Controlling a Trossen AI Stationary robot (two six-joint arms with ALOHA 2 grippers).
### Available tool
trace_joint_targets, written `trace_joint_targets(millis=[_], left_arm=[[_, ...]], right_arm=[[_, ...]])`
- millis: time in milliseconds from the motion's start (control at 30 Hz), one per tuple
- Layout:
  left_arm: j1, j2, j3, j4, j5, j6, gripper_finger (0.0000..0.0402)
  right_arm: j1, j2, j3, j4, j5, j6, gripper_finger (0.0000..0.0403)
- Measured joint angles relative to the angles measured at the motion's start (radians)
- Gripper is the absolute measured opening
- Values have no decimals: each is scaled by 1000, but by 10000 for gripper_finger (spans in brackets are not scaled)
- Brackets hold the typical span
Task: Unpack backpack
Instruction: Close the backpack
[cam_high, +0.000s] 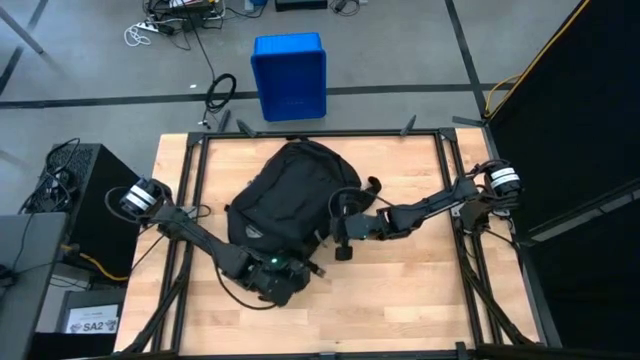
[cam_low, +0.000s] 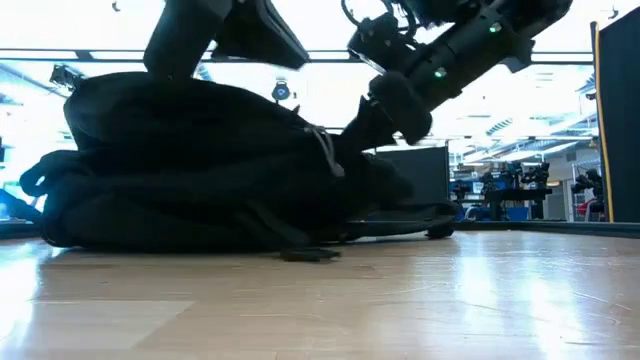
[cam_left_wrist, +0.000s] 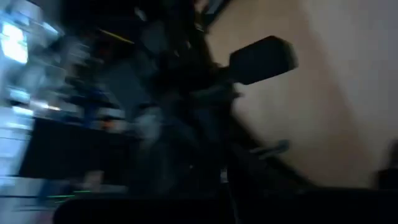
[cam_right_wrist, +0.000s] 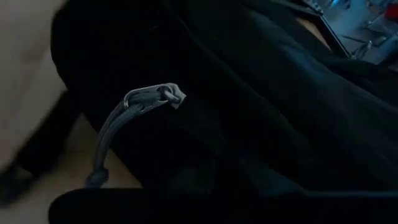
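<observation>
The wooden tabletop (cam_high: 420, 290) is being seen from above, framed by a black rail. The backpack (cam_high: 280, 195) is lying on it, slightly left of the middle and toward the far side, its rounded bulk spread flat; it is by far the biggest thing there. In the low view the backpack (cam_low: 190, 165) is being shown as a dark mound resting on the boards, with straps trailing out to the right.

The left arm is being extended from the left edge of the tabletop toward the near end of the backpack, where the left gripper (cam_high: 283, 272) is being held in the air, clear of the black fabric. Its fingers are clenched shut.

The right arm is being reached in from the right edge, and the right gripper (cam_high: 343, 232) is being pressed against the right side of the backpack. Its fingers are clenched as well; what, if anything, is being pinched cannot be told. In the right wrist view a grey zipper pull (cam_right_wrist: 146, 99) with its cord is hanging on the black fabric just ahead of that gripper.

A blue crate (cam_high: 289, 75) is standing on the floor beyond the far edge of the tabletop.
</observation>
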Motion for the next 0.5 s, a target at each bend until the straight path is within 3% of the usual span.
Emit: trace_joint_targets(millis=[133,333,500], left_arm=[[-29,-2,0,-26,-39,55,0],[-34,-2,0,-121,9,-89,0],[-17,1,0,-98,80,-157,0]], right_arm=[[-42,0,0,58,-61,32,0],[-91,0,0,116,-177,49,0],[-112,-1,0,145,-234,85,0]])
